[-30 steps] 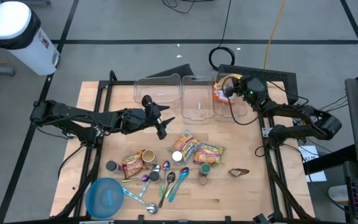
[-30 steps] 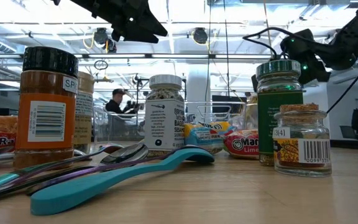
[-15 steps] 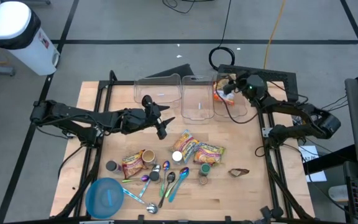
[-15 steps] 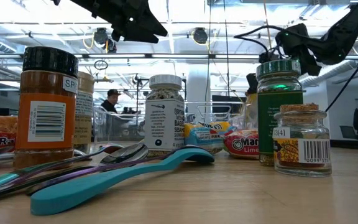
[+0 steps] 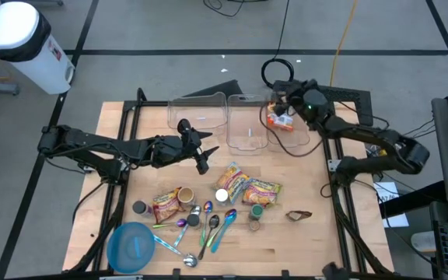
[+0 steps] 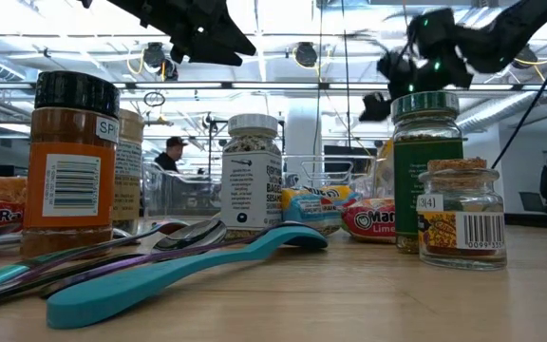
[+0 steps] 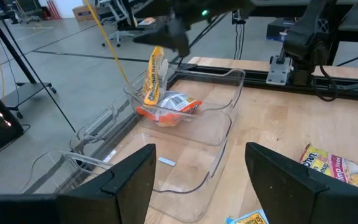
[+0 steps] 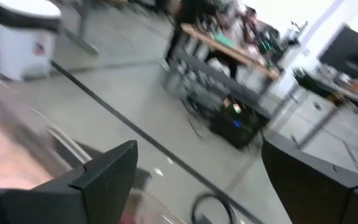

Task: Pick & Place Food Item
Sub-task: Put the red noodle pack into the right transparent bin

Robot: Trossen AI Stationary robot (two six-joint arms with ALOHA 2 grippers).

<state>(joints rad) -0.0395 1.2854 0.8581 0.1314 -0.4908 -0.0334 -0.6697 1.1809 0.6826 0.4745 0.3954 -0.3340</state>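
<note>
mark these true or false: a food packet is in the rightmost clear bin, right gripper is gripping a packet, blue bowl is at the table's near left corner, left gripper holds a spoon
1. A food packet lies in the rightmost clear bin. True.
2. The right gripper grips a packet. False: its fingers are open above the bin, holding nothing.
3. The blue bowl sits at the table's near left corner. True.
4. The left gripper holds a spoon. False: it is open and empty; the spoons lie on the table.

wooden table (image 5: 309,183), ramen packets (image 5: 243,187), spoons (image 5: 208,225)

The orange spice jar (image 6: 72,161) reads "SP", and the small cork-lidded jar (image 6: 462,214) shows "0099".
</note>
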